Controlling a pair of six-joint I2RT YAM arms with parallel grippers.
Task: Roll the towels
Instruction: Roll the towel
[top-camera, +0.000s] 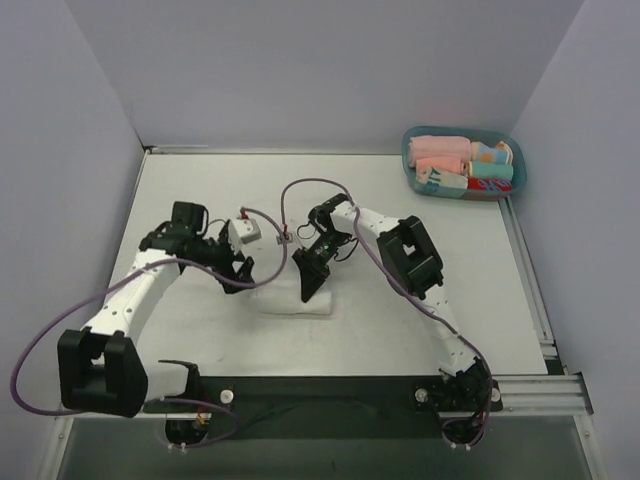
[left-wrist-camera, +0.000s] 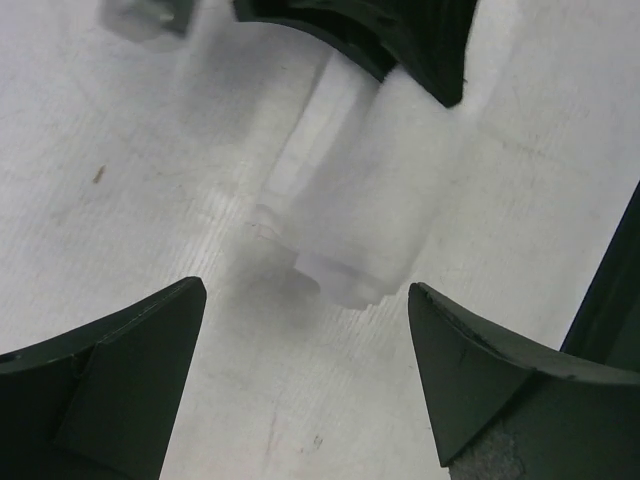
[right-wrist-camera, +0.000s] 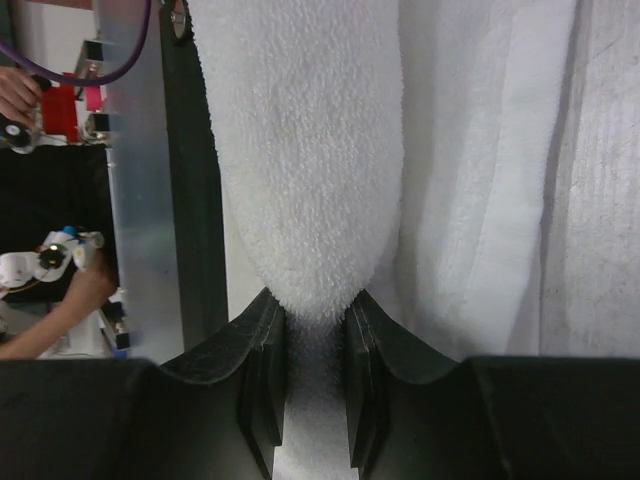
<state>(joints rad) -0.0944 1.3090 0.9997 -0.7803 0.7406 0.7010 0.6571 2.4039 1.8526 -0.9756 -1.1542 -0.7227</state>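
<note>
A white towel (top-camera: 290, 300) lies on the table as a thick rolled bundle, its long side running left to right. My right gripper (top-camera: 308, 283) presses down on its right half and is shut on a fold of the towel (right-wrist-camera: 305, 150), which bulges out from between the pads. My left gripper (top-camera: 243, 268) is open and empty just beyond the towel's left end. In the left wrist view the rolled end of the towel (left-wrist-camera: 360, 215) lies ahead of the two spread fingertips (left-wrist-camera: 150, 330), apart from them, with the right gripper's dark fingers over it at the top.
A teal basket (top-camera: 411, 160) holding rolled pink and patterned towels stands at the back right corner. A black rail (top-camera: 330, 390) runs along the near table edge. White walls close in the table on three sides.
</note>
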